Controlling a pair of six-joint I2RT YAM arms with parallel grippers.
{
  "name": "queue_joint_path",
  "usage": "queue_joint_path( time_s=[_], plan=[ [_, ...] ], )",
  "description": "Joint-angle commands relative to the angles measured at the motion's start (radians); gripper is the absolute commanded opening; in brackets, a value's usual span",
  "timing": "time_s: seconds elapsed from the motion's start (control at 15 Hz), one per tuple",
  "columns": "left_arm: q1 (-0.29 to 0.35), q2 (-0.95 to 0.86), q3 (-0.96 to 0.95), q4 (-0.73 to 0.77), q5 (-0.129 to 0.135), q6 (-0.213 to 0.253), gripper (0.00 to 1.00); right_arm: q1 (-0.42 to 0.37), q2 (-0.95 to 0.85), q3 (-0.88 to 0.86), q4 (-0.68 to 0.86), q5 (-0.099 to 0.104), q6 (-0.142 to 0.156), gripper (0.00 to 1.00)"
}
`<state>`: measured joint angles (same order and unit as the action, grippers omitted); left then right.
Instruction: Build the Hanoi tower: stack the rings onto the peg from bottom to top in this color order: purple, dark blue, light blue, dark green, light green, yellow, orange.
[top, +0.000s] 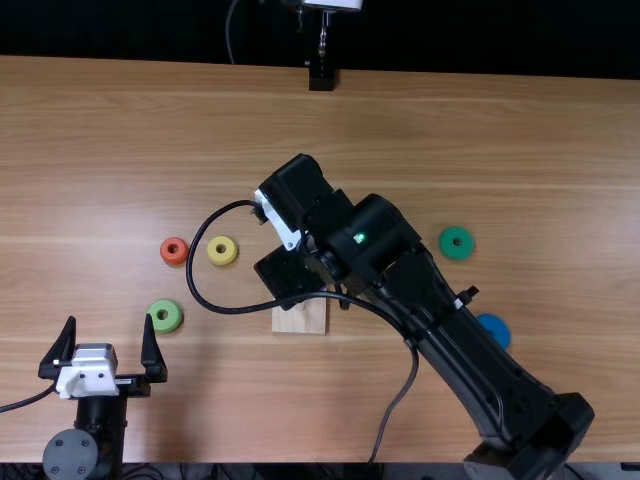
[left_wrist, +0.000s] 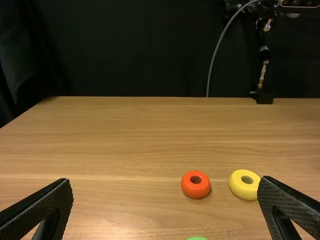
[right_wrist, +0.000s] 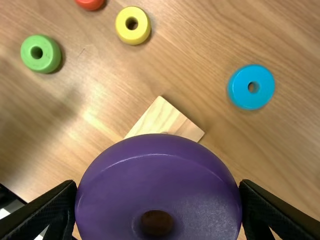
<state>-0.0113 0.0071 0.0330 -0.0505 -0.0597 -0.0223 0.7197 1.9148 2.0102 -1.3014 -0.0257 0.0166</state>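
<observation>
Taking the board as my clock centre, with 12 at the top view's far edge, my right arm (top: 420, 270) leans in from 4 o'clock. Its black cable (top: 195, 270) loops out toward 10 and could snag as I turn the wrist.

Below it is the wooden board (top: 300, 318); I can't make out the peg clearly, so I could release off-centre and leave the ring tilted or shove the board.

The right gripper (right_wrist: 157, 185) is clamped on the purple ring (right_wrist: 125, 200), over part of the board; an uneven squeeze might roll the ring.

The dark blue ring (top: 495, 330) lies at 3, the dark green ring (top: 456, 242) near 2; mistaking blues is easy with the light blue ring (right_wrist: 251, 87) also out.

My left gripper (top: 109, 322), fingers apart at 9, could clip the light green ring (top: 166, 315) just beside it. The yellow ring (top: 222, 250) and orange ring (top: 174, 250) sit around 10.
</observation>
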Motion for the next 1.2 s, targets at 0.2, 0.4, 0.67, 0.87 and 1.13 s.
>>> queue_joint_path(
  time_s=[0.2,0.4,0.67,0.87,1.13],
  plan=[
    [0.01,-0.007,-0.033,-0.04,0.017,0.011,1.0,0.009,0.013,0.03,0.004,0.0,0.005,0.0],
    [0.01,-0.007,-0.033,-0.04,0.017,0.011,1.0,0.007,0.013,0.03,0.003,0.002,0.004,0.0],
    [0.01,-0.007,-0.033,-0.04,0.017,0.011,1.0,0.007,0.053,0.03,0.003,0.002,0.005,0.0],
    [0.01,-0.007,-0.033,-0.04,0.017,0.011,1.0,0.004,0.062,0.03,0.003,0.002,0.004,0.0],
    [0.01,-0.007,-0.033,-0.04,0.017,0.011,1.0,0.004,0.062,0.03,-0.003,0.004,0.004,0.0]
  ],
)
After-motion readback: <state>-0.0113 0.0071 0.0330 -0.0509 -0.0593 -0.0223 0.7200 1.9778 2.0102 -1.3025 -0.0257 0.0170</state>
